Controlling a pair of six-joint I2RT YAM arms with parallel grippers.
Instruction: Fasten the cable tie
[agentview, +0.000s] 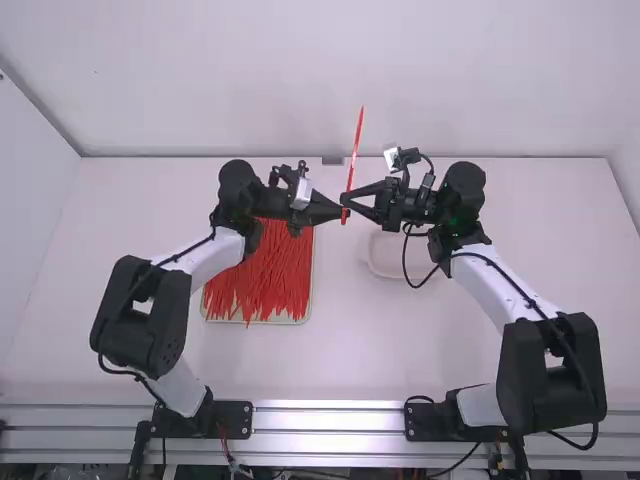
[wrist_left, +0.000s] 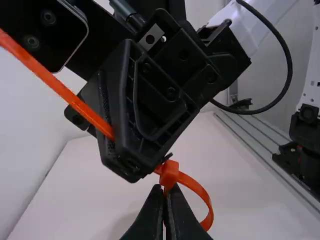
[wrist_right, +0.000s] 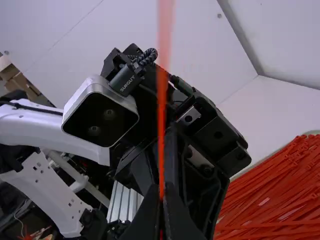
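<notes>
Tie: orange plastic cable tie (agentview: 352, 160), mid-air at the high view's centre; tail threaded through the head, loop slack.
Axis: free tail points up-frame, near vertical.
Left claw (wrist_left: 164, 196): pressed together on the strap at the head.
Right claw (wrist_right: 161, 202): pinching the tail just past the head; your pull runs along it.
Writing: none legible on the tie.
</notes>
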